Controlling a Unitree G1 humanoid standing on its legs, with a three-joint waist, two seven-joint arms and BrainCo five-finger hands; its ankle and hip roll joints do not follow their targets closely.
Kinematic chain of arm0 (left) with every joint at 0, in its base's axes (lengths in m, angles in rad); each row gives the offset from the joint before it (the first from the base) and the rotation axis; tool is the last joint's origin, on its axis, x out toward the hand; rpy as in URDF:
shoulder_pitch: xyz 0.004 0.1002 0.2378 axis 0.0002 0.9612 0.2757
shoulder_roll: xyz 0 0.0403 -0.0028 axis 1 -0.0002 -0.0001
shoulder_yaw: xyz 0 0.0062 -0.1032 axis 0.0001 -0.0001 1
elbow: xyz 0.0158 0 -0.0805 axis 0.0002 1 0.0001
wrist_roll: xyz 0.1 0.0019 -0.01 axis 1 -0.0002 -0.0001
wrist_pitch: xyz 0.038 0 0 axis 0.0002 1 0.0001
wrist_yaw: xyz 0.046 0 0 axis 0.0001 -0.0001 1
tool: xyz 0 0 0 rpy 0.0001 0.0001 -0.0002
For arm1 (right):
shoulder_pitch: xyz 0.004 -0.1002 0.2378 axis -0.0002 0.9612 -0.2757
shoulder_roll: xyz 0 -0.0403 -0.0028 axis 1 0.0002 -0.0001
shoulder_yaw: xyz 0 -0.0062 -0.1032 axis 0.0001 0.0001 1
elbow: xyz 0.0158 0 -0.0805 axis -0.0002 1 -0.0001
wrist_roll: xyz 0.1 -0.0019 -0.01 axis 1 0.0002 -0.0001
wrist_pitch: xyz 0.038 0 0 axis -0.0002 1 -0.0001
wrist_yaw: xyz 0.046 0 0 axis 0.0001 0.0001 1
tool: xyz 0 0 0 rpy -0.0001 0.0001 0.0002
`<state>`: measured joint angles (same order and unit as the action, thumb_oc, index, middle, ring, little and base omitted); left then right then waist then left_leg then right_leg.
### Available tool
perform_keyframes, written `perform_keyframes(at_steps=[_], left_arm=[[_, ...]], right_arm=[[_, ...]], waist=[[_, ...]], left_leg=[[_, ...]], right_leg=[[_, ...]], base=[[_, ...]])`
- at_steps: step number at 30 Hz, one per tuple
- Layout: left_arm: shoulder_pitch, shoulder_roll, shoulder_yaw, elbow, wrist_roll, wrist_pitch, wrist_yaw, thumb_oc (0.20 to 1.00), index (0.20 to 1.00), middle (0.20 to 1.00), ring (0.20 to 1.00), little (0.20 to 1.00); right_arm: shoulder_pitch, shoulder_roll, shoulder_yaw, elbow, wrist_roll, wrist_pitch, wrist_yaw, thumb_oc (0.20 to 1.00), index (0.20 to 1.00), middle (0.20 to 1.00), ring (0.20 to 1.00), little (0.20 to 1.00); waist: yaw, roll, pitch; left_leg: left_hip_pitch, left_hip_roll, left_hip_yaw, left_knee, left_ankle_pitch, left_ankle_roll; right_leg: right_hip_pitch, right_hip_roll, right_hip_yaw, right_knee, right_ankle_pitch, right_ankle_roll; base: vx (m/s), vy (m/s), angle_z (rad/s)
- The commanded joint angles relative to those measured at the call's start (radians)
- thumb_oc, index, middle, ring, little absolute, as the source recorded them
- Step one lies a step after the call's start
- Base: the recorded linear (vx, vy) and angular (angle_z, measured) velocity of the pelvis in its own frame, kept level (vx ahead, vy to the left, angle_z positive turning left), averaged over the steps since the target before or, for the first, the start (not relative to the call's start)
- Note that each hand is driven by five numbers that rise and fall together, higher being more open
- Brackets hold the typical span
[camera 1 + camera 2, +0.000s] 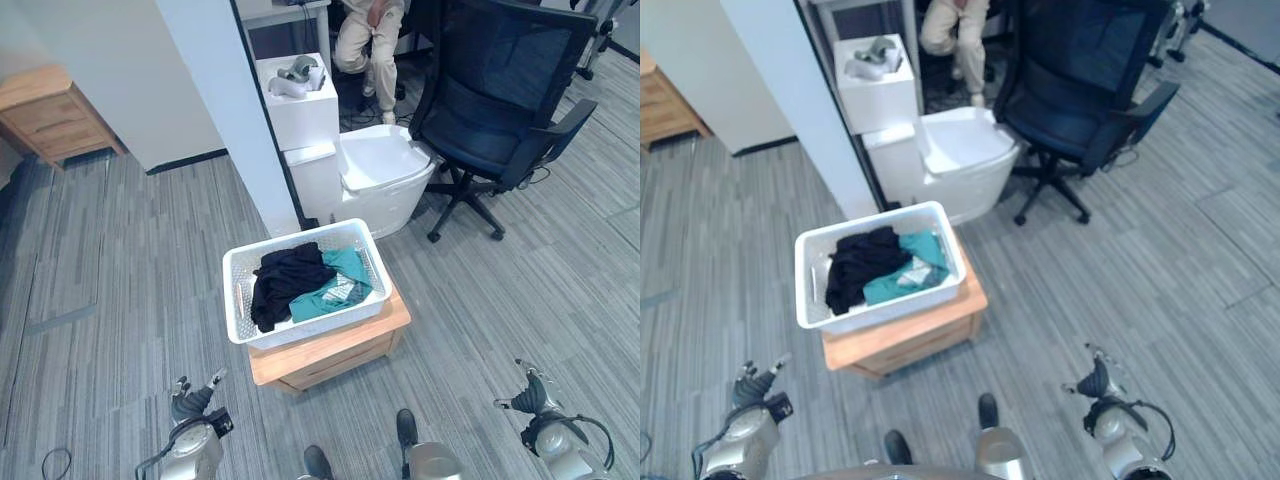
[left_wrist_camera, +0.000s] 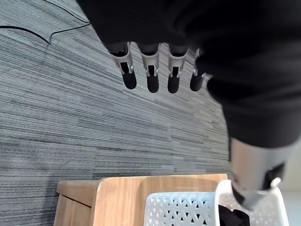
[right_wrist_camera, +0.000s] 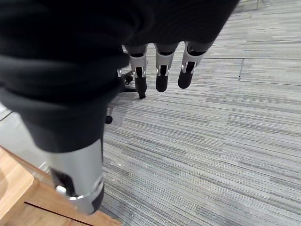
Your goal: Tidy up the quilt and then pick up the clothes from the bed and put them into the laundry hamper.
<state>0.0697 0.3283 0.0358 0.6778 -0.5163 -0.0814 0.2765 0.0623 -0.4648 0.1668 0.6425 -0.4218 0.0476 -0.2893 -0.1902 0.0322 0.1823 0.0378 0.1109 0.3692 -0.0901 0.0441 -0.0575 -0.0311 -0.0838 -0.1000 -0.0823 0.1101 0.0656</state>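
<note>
A white perforated laundry hamper [image 1: 240, 300] rests on a low wooden stand [image 1: 330, 352] in the middle of the floor. Inside it lie a black garment [image 1: 285, 278] and a teal garment [image 1: 340, 285]. My left hand [image 1: 192, 402] hangs low at the lower left, beside the stand, fingers straight and holding nothing [image 2: 150, 75]. My right hand [image 1: 530, 395] hangs at the lower right over bare carpet, its fingers [image 3: 162, 70] also straight and empty. The hamper's corner [image 2: 183, 207] and the stand's top [image 2: 122, 197] appear past the left hand.
A white toilet [image 1: 370, 170] stands behind the hamper against a pale partition wall [image 1: 225, 110]. A black office chair [image 1: 500, 100] sits to the right. A seated person's legs [image 1: 370, 40] show at the back. A wooden cabinet [image 1: 45, 115] stands far left. Grey carpet [image 1: 120, 280] lies all round.
</note>
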Motion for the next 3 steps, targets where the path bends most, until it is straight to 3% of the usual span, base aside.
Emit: perform_keyframes(at_steps=[1, 3], left_arm=[[-0.14, 0.064, 0.029, -0.032, 0.039, -0.062, -0.004, 1.0, 1.0, 1.0, 1.0, 1.0], [-0.097, 0.029, 0.023, 0.025, 0.047, -0.039, -0.031, 1.0, 1.0, 1.0, 1.0, 1.0]], right_arm=[[-0.023, -0.028, -0.005, -0.039, 0.028, -0.004, -0.016, 1.0, 1.0, 1.0, 1.0, 1.0], [-0.034, -0.015, -0.006, -0.006, 0.039, 0.0, -0.008, 1.0, 1.0, 1.0, 1.0, 1.0]], waist=[[-0.025, -0.001, 0.014], [-0.016, -0.003, 0.011]], left_leg=[[0.097, 0.09, -0.002, 0.003, -0.054, -0.099], [0.108, 0.092, -0.004, 0.003, -0.063, -0.096]], right_leg=[[-0.037, -0.084, 0.006, 0.012, -0.027, 0.134], [-0.024, -0.085, 0.003, 0.014, -0.035, 0.134]], base=[[0.0, 0.0, 0.0], [0.04, 0.025, -0.03]])
